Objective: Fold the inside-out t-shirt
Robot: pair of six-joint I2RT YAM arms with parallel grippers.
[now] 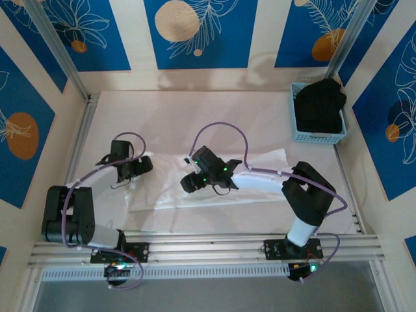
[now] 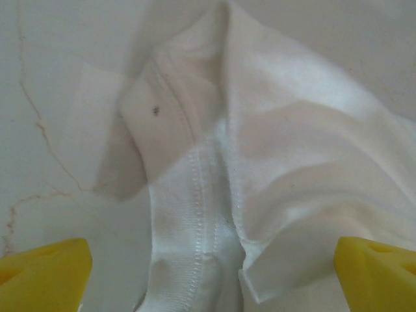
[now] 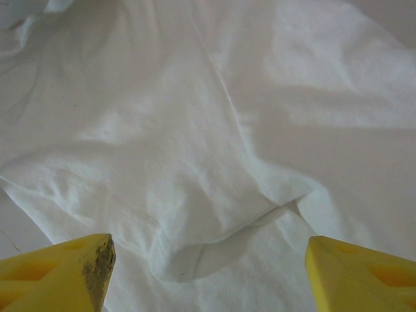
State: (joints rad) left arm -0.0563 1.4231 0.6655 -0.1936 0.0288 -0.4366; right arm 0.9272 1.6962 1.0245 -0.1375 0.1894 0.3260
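Robot lab cell, not a home or shop. Evidence: pale table (image 1: 195, 117) was boxed in on three sides, with blue printed panels (image 1: 195, 32) carrying leaf and orange-disc art from 9 through 12 to 3 o'clock. Bare aluminium posts (image 1: 58, 52) stood at 10 and 1 o'clock. Slotted aluminium rail (image 1: 214, 247) ran along 6 o'clock. Left arm (image 1: 68, 214) and right arm (image 1: 305, 201) were bolted to it, purple cables (image 1: 221, 127) looping loose, green lights (image 1: 225, 169) lit. Light-blue basket (image 1: 318, 136) with a black garment (image 1: 320, 104) sat at 2 o'clock. The inside-out t-shirt (image 1: 166, 195) lay mid-table between the arms.
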